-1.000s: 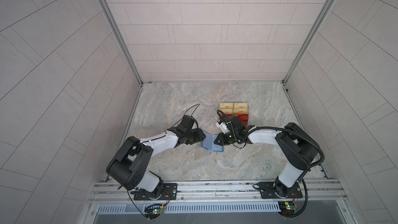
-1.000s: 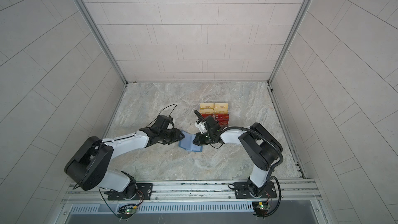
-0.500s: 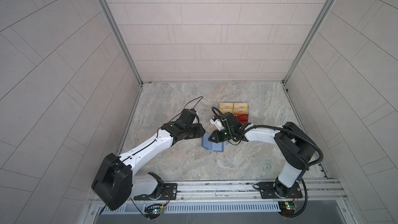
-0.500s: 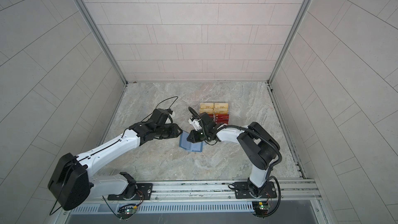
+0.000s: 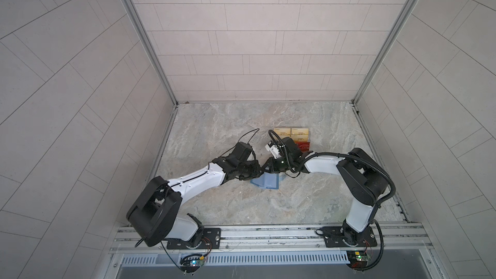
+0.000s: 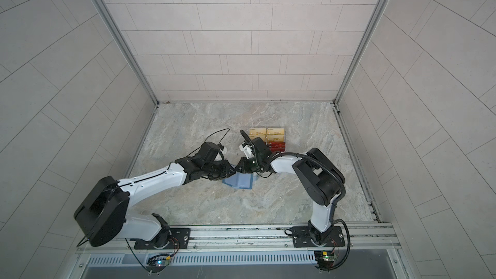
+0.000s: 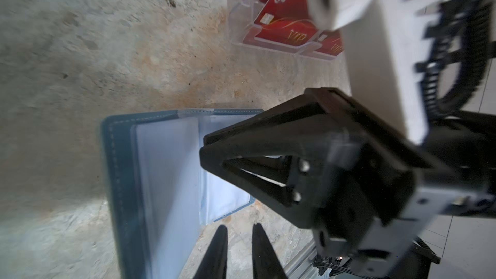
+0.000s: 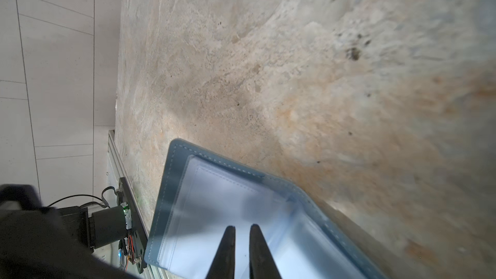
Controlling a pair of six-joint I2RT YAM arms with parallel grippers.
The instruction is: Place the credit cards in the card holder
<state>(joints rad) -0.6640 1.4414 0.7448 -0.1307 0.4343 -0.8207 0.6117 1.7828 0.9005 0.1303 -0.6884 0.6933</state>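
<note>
Reaching low toward mid-table on a stretched arm, the left gripper (image 7: 239, 228) is held narrowly parted and empty, just beside the card holder (image 7: 166, 173). The holder is laid open, sleeves up for loading. The right gripper (image 7: 204, 154) is lowered onto those sleeves, jaws nearly pressed together, probably to pin a page. Whether one is pinched cannot be told. Its arm is folded sharply at the elbow. The credit cards (image 7: 284, 29) are kept in the acrylic rack (image 7: 237, 22) beyond.

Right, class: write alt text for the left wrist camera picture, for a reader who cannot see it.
An open blue card holder lies on a marble table, with the right gripper's nearly closed jaws over its clear sleeves. The left gripper's fingertips, slightly apart and empty, point toward it; red VIP cards sit in a clear rack nearby.
</note>
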